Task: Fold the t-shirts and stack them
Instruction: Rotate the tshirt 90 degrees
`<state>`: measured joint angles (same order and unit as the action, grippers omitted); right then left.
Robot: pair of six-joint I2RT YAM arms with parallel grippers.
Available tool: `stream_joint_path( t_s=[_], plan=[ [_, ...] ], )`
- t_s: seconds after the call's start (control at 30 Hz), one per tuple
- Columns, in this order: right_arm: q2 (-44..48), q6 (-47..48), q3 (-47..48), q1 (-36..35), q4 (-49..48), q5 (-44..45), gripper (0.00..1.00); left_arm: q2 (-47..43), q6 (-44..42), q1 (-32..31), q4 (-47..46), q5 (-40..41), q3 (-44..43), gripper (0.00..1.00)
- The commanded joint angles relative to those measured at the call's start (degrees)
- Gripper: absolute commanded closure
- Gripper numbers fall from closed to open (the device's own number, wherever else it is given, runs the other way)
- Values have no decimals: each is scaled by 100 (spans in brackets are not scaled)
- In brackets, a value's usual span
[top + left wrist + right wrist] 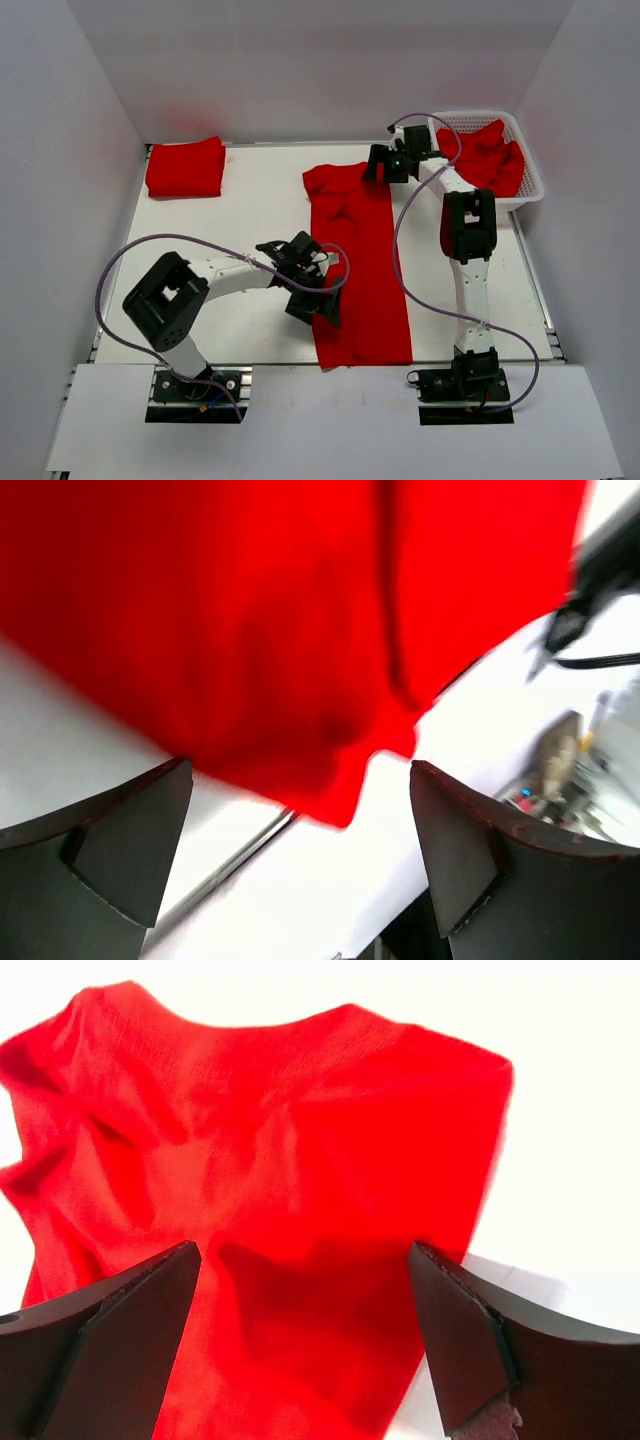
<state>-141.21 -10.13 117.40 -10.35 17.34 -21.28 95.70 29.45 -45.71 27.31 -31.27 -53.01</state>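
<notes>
One red t-shirt (357, 270) lies on the white table as a long strip folded lengthwise, collar end at the far side. My left gripper (322, 287) hovers open at the strip's left edge near its lower half. In the left wrist view the shirt's near corner (330, 780) shows blurred above the empty gap of the left gripper (300, 855). My right gripper (374, 165) is open over the far right corner, and the right wrist view shows wrinkled red t-shirt fabric (270, 1170) under the open right gripper (305, 1345). A second t-shirt (185, 168) lies folded at the far left.
A white lattice basket (470, 116) stands at the far right with crumpled red t-shirts (487, 155) inside. White walls enclose the table on three sides. Purple cables loop from both arms over the table.
</notes>
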Motion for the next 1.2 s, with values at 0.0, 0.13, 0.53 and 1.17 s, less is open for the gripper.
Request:
stream_joint_path(
  t_s=[0.0, 0.13, 0.53, 1.17],
  plan=[
    [813, 511, -260, -107, 225, -298, 10, -683, -150, 106, 969, 998, -305, 0],
    [1472, 758, -744, -361, 462, -289, 10, -807, 165, 230, 1503, 2663, -735, 0],
    [1658, 907, -1177, -1258, 762, -412, 10, -746, 281, 1651, 1682, 4340, -1695, 0],
    [1508, 433, -2617, -2050, -442, -1327, 10, -1615, 272, 2638, 1470, 3839, -403, 0]
  ],
)
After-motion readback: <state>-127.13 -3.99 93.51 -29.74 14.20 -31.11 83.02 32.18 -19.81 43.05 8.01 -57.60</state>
